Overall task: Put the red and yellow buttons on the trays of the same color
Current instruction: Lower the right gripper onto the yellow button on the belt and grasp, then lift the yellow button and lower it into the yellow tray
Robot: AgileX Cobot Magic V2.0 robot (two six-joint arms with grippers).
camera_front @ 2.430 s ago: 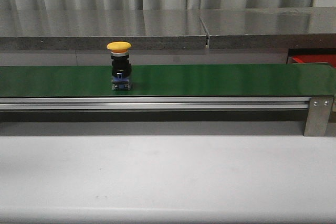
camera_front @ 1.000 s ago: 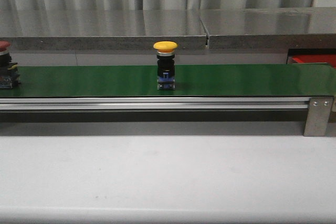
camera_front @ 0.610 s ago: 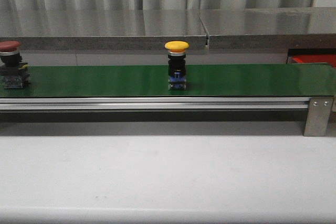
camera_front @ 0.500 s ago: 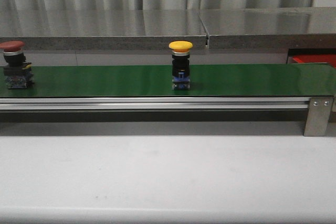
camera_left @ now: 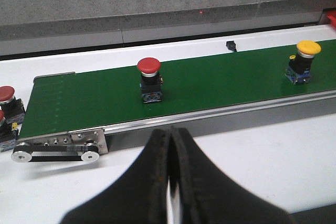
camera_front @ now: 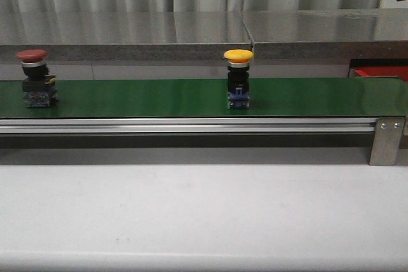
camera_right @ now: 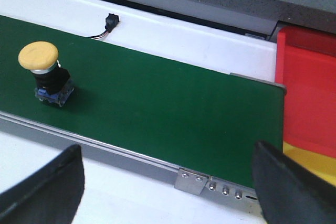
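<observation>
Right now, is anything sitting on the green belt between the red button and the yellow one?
No. In the front view, only bare green belt runs between the red button and the yellow button.

The front view looks level across the surface (camera_front: 204, 214) at the belt (camera_front: 159, 97). Each wrist view looks down on the belt from nearer, one toward each end; all three share the yellow button (camera_front: 238, 78).

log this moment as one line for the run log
yellow button upright mid belt | red button upright at belt's left | left pincer shut, empty | right pincer open, empty | red tray past belt end
</observation>
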